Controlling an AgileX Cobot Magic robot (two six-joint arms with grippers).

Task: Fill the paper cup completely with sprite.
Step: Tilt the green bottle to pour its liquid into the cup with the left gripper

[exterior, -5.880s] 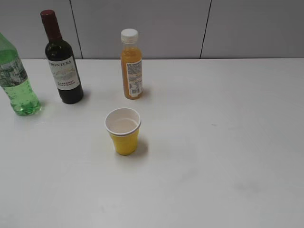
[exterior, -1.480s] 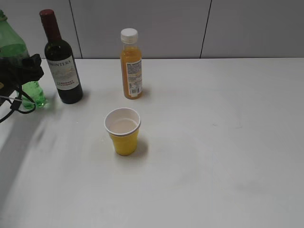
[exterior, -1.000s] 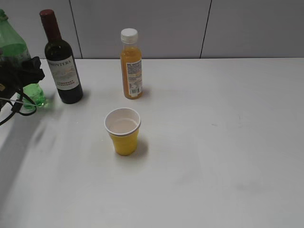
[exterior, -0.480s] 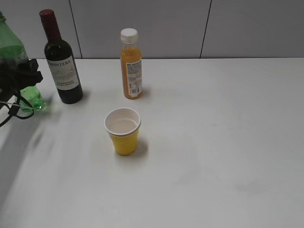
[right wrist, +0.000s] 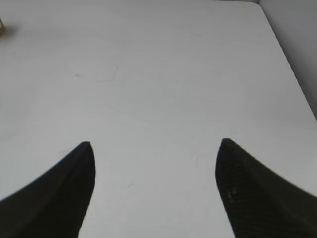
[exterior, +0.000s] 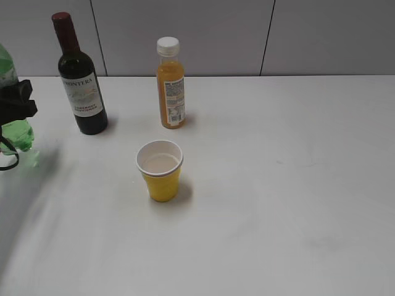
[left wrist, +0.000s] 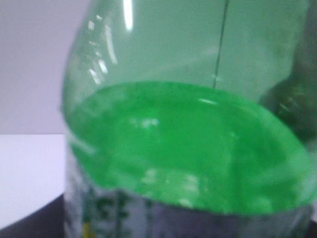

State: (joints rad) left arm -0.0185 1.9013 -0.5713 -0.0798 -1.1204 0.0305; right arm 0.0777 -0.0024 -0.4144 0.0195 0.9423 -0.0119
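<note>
The left gripper [exterior: 13, 106] is clamping the sprite bottle [exterior: 12, 132] at the table's [exterior: 278, 203] left edge; only the left wrist view is showing its liquid close up. The paper cup [exterior: 160, 170] is standing mid-table. The right gripper [right wrist: 153, 163] is hanging wide apart, holding nothing

At the far left of the exterior view the sprite bottle [exterior: 12, 132] is cut by the frame edge, its middle hidden behind the dark left gripper [exterior: 17, 102]. The left wrist view is a blur of green, fingers just showing at the bottom corners. The right fingers [right wrist: 59, 191] run off the bottom edge.
</note>
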